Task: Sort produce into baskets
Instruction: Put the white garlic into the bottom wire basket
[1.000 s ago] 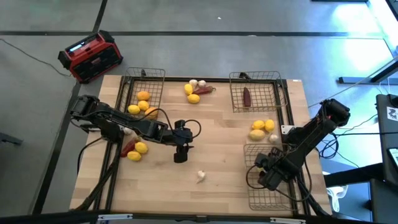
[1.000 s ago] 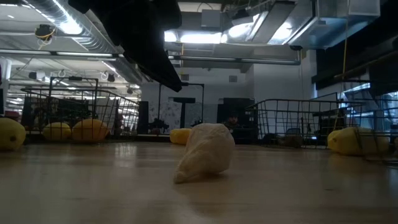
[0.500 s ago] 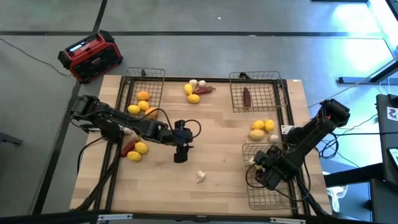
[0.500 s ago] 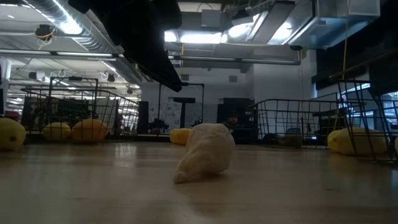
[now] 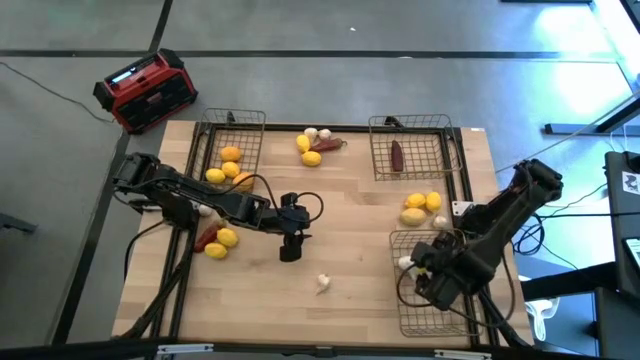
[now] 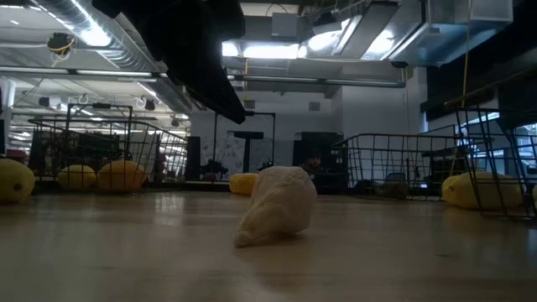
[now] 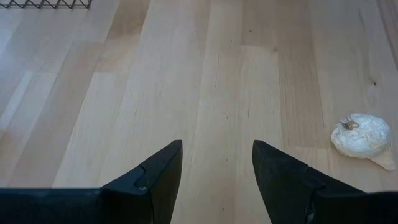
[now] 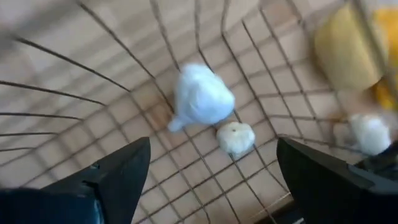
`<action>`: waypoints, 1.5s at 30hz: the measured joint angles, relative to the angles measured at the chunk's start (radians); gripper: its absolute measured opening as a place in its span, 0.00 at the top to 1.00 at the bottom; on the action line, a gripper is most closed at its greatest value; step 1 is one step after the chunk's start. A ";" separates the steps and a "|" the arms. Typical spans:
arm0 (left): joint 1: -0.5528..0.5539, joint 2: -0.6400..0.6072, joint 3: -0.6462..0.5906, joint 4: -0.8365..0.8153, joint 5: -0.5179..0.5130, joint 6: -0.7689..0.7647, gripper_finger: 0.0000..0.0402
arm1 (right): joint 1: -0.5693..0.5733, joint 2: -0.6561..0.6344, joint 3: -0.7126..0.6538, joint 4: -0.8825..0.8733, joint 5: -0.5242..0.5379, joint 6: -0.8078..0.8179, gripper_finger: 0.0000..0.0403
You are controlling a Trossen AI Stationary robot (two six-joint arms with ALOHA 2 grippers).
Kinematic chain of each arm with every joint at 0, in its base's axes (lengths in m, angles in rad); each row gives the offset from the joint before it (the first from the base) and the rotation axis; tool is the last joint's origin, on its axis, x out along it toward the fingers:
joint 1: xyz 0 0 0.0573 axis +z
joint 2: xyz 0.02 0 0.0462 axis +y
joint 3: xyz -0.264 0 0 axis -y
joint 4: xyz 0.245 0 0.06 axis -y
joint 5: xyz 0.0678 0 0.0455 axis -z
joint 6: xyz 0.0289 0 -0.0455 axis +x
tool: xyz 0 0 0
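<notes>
Two white garlic bulbs lie on the mesh floor of the near-right basket, straight ahead of the right claw, whose fingers stand wide apart and empty above them. The bigger bulb sits beyond the smaller one, the two just beside each other. From above, the right claw hangs over that basket's far-left corner, with a white bulb at its tip.

Just past the basket's far edge lie three yellow lemons and another garlic bulb on the bare table.

The left claw hovers over the middle of the table, fingers parted around nothing but wood. One loose garlic bulb lies near it, off to one side and clear of the fingers; from above, this bulb sits nearer the table's front edge than the left claw.

Farther out, the far-left basket holds yellow and orange fruit, and the far-right basket holds one dark red piece. Between them lies a small heap of lemons, garlic and a red piece. Two lemons and a red piece lie by the left arm. A red-and-black box stands on the floor beyond the table.
</notes>
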 joint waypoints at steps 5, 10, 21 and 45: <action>-0.002 0.000 0.000 0.000 0.000 -0.023 0.52 | 0.000 0.000 0.142 -0.005 0.157 -0.092 0.14; -0.002 0.000 0.000 0.000 0.000 -0.102 0.52 | -0.026 -0.001 0.188 0.127 0.292 -0.244 0.14; -0.054 0.000 0.000 0.021 0.131 -0.027 0.52 | -0.193 0.088 0.156 0.427 0.250 -0.686 0.14; -0.109 0.035 0.000 -0.131 0.162 -0.085 0.52 | -0.503 0.438 0.156 0.906 -0.302 -1.306 0.14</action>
